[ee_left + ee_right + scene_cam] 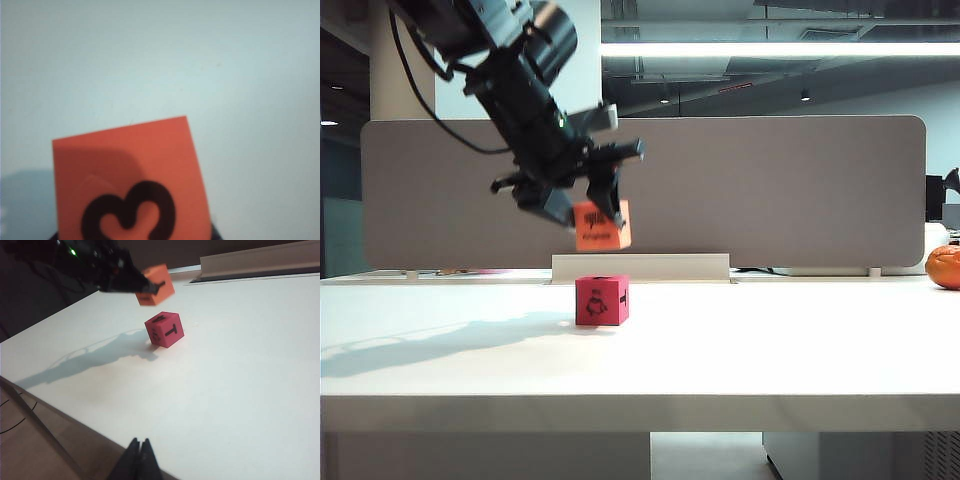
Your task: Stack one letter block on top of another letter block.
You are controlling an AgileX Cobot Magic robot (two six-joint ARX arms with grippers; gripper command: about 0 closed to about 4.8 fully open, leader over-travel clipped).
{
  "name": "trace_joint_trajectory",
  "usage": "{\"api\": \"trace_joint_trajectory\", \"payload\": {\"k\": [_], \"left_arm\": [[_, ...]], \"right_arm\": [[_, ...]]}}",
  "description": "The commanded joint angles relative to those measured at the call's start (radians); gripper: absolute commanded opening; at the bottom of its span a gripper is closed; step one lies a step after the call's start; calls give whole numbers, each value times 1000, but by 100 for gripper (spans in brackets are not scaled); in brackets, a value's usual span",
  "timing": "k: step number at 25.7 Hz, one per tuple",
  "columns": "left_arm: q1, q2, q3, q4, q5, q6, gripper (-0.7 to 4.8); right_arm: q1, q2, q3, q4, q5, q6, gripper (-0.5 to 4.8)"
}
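Left claw (pixel 603 200) gripping orange block (pixel 602 226) (airborne) above pink-red block (pixel 601 301)

The orange letter block (pixel 602 225) with a black drawing on its face hangs tilted in the air, above and apart from the pink-red letter block (pixel 601 301). The pink-red one stands flat on the white counter (pixel 770 340), showing a black figure and a letter T.

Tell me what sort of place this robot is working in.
Probably an open-plan office or lab: a white desk backed by a grey partition screen, strip lighting on an exposed ceiling. The left gripper holds an orange block above a pink-red block.
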Motion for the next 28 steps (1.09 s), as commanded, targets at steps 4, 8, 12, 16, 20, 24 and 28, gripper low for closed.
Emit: {"api": "trace_joint_trajectory", "payload": {"k": [4, 8, 12, 16, 20, 24, 28], "left_arm": [[-1, 38, 5, -11, 3, 0, 215], [-1, 45, 4, -6, -5, 0, 215], [0, 46, 4, 4, -7, 0, 216], [0, 48, 4, 5, -7, 1, 265], [0, 50, 4, 11, -7, 0, 288], [0, 50, 4, 11, -7, 0, 377], [0, 50, 4, 10, -7, 0, 404]], "right_arm": [[0, -2, -6, 11, -2, 0, -1], [0, -2, -6, 10, -2, 0, -1], [0, -2, -6, 10, -2, 0, -1], [0, -2, -6, 10, -2, 0, -1], [0, -2, -6, 10, -2, 0, -1], [0, -2, -6, 10, -2, 0, -1], [0, -2, -6, 10, -2, 0, -1]]}}
